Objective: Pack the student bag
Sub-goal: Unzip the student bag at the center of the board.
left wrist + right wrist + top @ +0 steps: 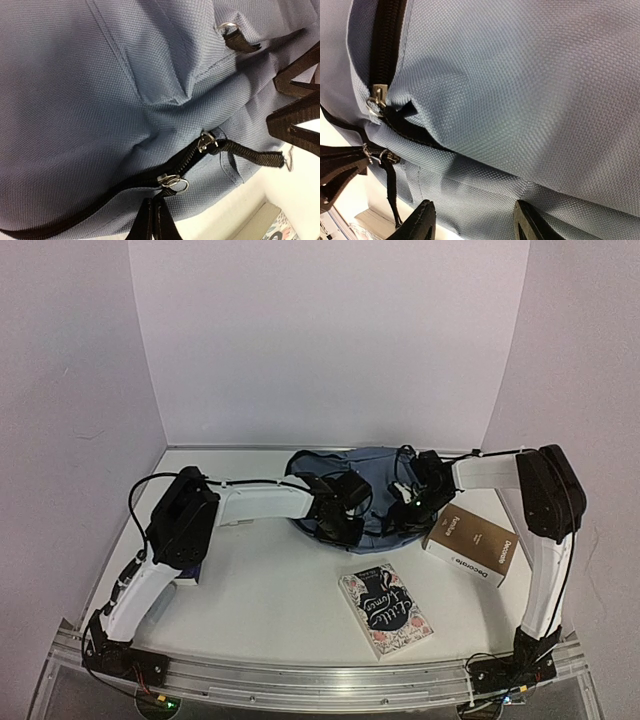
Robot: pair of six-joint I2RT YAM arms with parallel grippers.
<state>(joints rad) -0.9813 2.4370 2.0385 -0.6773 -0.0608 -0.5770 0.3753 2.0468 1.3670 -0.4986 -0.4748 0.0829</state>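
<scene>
The slate-blue student bag (372, 468) lies at the back middle of the table and fills both wrist views (100, 95) (520, 90). Its black zipper (100, 197) runs shut along the near side. My left gripper (342, 520) (154, 202) is shut on the black pull cord that hangs from the ring of one metal slider (172, 181). A second slider (207, 141) with its own black cord (250, 156) sits just beyond it. My right gripper (405, 508) (475, 220) is open against the bag's near right side, its fingers (417, 224) wide apart over plain fabric, holding nothing.
A brown book labelled Decorate (470, 546) lies right of the bag, beside the right arm. A floral-covered book (386, 608) lies in front of the bag, near the middle. A dark blue object (191, 571) shows under the left arm's elbow. White walls enclose the table.
</scene>
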